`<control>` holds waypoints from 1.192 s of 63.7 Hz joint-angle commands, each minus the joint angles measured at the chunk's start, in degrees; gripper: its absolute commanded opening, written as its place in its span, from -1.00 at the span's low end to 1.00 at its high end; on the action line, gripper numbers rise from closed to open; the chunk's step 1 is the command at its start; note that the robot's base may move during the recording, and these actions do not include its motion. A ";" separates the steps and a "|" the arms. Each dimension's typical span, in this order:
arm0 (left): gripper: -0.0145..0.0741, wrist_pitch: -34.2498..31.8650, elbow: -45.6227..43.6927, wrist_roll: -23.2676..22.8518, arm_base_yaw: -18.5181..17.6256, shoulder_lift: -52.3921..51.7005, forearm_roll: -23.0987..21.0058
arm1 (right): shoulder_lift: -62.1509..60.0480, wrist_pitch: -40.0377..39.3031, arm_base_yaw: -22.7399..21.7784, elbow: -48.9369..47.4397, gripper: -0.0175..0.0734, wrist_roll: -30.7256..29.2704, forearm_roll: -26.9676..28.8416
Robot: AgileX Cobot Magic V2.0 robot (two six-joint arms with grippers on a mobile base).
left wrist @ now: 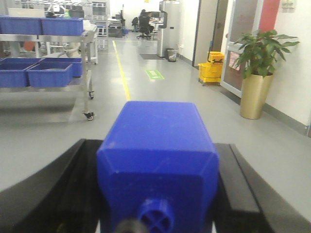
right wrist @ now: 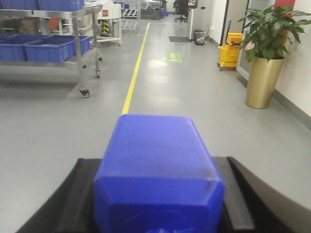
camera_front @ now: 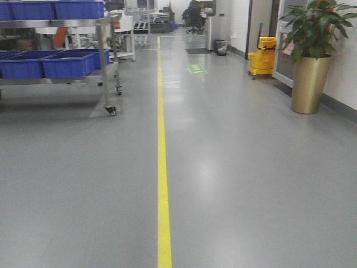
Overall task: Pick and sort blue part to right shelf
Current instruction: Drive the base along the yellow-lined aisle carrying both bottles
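**Both parts gripped, right shelf not in sight**

The left gripper [left wrist: 158,165] has its jaws drawn in on a blue part [left wrist: 155,141], with the black fingers [left wrist: 53,194] pressed to both flanks. The right gripper [right wrist: 158,170] grips a second blue part [right wrist: 155,155] in the same way. Picking looks done, so the step in hand is the carry. No right shelf shows in any view. As I judge it, the next move calls for driving or turning the base until that shelf appears, with both grips held firm.

In the front view, a steel trolley [camera_front: 103,44] loaded with blue bins [camera_front: 67,64] stands on castors well left of the yellow floor line [camera_front: 163,167]. Its near castor is the closest edge to mind. The line runs straight up the corridor over grey floor [camera_front: 251,195]. Right of it, farther off, lies a green floor marking [camera_front: 197,68]. Farther right are a yellow mop bucket [camera_front: 262,58] by the wall and a gold planter [camera_front: 310,84] whose leaves overhang. The widest lane follows the line.
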 commanded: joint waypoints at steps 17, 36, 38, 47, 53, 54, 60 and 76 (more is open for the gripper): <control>0.20 -5.13 -1.61 0.00 -0.27 0.58 -0.35 | 0.43 -5.13 -0.12 -1.78 0.26 -0.34 -0.48; 0.20 -5.13 -1.61 0.00 -0.27 0.58 -0.35 | 0.43 -5.13 -0.12 -1.78 0.26 -0.34 -0.48; 0.20 -5.13 -1.61 0.00 -0.27 0.58 -0.35 | 0.43 -5.13 -0.12 -1.78 0.26 -0.34 -0.48; 0.20 -5.13 -1.61 0.00 -0.27 0.58 -0.35 | 0.43 -5.13 -0.12 -1.78 0.26 -0.34 -0.48; 0.20 -5.13 -1.61 0.00 -0.27 0.58 -0.35 | 0.43 -5.13 -0.12 -1.78 0.26 -0.34 -0.48; 0.20 -5.13 -1.61 0.00 -0.27 0.58 -0.35 | 0.43 -5.13 -0.12 -1.78 0.26 -0.34 -0.48; 0.20 -5.13 -1.61 0.00 -0.27 0.58 -0.35 | 0.43 -5.13 -0.12 -1.78 0.26 -0.34 -0.48; 0.20 -5.13 -1.61 0.00 -0.27 0.58 -0.35 | 0.43 -5.13 -0.12 -1.78 0.26 -0.34 -0.48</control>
